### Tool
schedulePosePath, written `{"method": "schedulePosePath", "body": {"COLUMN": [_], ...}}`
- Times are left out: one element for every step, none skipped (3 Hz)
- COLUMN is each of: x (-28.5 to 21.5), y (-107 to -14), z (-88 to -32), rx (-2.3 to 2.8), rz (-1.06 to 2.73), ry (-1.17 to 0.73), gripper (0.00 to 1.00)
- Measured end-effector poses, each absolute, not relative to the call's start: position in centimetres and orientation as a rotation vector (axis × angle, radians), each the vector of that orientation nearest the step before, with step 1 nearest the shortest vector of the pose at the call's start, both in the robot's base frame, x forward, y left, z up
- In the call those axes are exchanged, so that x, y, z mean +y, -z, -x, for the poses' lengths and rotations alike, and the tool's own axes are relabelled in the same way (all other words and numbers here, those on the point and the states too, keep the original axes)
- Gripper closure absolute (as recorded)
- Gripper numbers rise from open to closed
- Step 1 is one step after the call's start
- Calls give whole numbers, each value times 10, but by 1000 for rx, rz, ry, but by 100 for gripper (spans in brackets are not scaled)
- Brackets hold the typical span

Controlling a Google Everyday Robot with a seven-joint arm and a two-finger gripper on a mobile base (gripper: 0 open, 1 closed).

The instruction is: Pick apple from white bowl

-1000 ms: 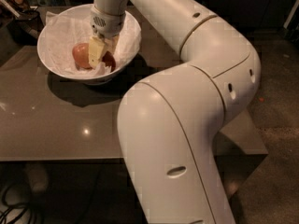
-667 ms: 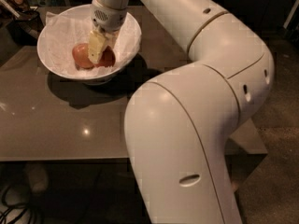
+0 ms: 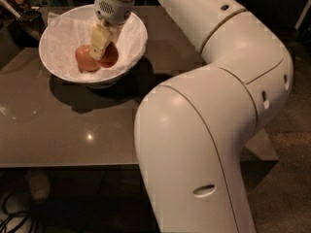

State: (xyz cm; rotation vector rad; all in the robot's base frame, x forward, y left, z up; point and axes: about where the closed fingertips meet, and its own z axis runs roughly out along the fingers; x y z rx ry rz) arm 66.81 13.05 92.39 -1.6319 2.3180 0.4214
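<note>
One robot arm [image 3: 209, 125] fills most of the view: smooth, matte off-white shells in fat rounded segments. A bulky one rises in the foreground, bends at an elbow on the right and reaches back up to the left over the table. A few small dark oval slots break its surface. Under it stands one table [image 3: 58, 125] with a flat, glossy grey-brown top that catches a small spot of light and carries the bowl's dark shadow. On the far left part of the top sits the one white bowl [image 3: 54, 58], wide and round with sloping sides, lined with crinkled white paper [image 3: 68, 30] that pokes up past the rim at the back. One apple lies low in the bowl and the gripper is lifting another, side by side and nearly touching. The apple [image 3: 112, 57], deeper red and glossy, is on the right; a paler orange-tan apple [image 3: 84, 58] of similar size lies on the left. The single gripper [image 3: 100, 46] hangs from a rounded wrist housing with a small perforated patch. Its pale yellowish, blocky tip reaches down inside the bowl, right where the two apples meet and against the red one's left side. It is closed and has hold of the red apple. On the floor at the lower left lies a loop of dark cable [image 3: 12, 210].
</note>
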Motion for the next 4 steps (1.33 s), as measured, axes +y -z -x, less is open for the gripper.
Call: {"method": "schedulePosePath", "body": {"x": [134, 136, 139, 142], "y": [-942, -973, -1002, -1024], "z": [-660, -649, -637, -628], "rx": [2214, 2076, 1963, 1916], "rz": [1690, 1748, 1792, 1813], "ry": [-520, -576, -598, -580], "gripper": [100, 100, 100, 100]}}
